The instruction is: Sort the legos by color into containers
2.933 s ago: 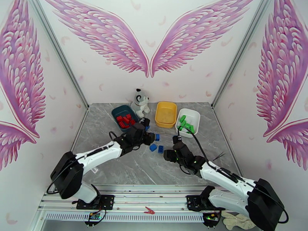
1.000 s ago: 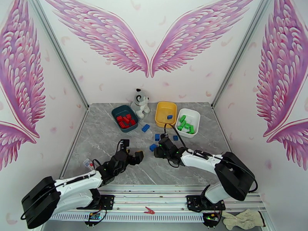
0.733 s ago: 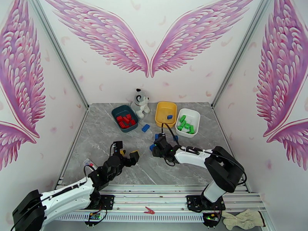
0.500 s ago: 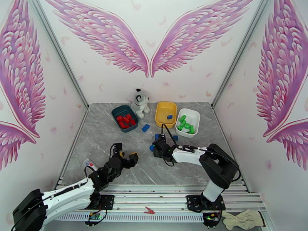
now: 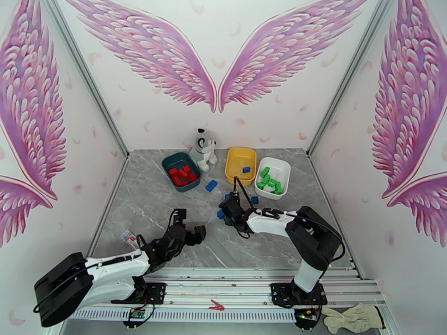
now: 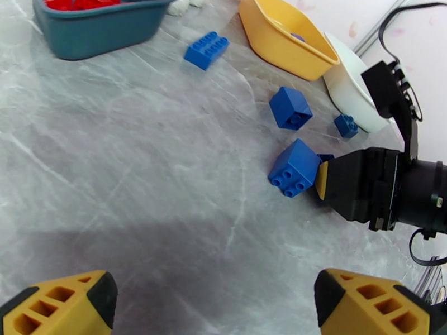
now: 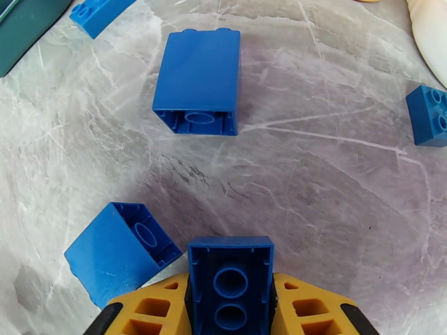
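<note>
- Brick (image 7: 230, 263), blue, pinched tight in R claw (image 7: 230, 300), prob. for lift to yellow tub (image 5: 237, 162).
- L claw (image 6: 215, 302) wide open, empty, parked clear of R.

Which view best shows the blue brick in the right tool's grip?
Right wrist: the blue brick sits close up between the fingers of the right tool, hollow underside toward the camera. In the left wrist view the tool and a neighbouring brick hide most of it; from the top it is too small to make out.
</note>
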You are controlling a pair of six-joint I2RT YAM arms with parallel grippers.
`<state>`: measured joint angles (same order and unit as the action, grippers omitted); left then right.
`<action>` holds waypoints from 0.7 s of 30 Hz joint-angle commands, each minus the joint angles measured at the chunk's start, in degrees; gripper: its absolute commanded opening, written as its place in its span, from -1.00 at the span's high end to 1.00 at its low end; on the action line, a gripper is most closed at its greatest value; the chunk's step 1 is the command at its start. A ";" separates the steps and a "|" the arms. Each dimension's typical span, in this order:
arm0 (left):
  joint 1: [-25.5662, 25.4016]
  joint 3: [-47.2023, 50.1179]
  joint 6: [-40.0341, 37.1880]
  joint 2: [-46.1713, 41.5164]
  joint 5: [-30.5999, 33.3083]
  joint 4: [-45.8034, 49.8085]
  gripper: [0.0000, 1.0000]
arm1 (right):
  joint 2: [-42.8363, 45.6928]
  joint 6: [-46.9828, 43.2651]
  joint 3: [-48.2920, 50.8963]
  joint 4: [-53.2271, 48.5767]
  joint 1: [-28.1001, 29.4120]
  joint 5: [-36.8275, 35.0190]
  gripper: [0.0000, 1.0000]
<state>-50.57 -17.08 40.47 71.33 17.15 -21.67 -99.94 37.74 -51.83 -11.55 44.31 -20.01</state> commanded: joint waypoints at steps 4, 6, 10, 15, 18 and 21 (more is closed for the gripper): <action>0.63 -9.21 -0.49 13.52 -7.64 -12.28 -0.97 | 7.26 -1.23 1.11 -2.31 -0.53 -1.04 0.40; 1.61 -11.75 0.21 16.61 -9.60 -14.53 -0.97 | 9.59 -2.13 1.21 -2.92 -1.90 -0.30 0.40; 4.38 -17.95 1.68 22.16 -14.47 -16.82 -0.97 | 12.81 -4.43 -0.18 -3.77 -6.43 3.13 0.43; 7.47 -25.55 2.98 27.00 -17.43 -17.40 -0.98 | 12.34 -6.35 -5.68 -5.77 -11.85 4.64 0.44; 9.62 -30.63 4.06 30.14 -20.72 -17.64 -0.97 | 10.10 -6.78 -9.96 -5.65 -15.20 6.61 0.44; 11.53 -35.90 4.55 33.07 -23.06 -16.81 -0.98 | 6.12 -6.98 -16.01 -6.30 -17.79 7.94 0.45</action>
<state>-40.38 -48.80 43.97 102.21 -1.96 -37.80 -90.52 32.18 -63.05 -16.84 28.25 -14.48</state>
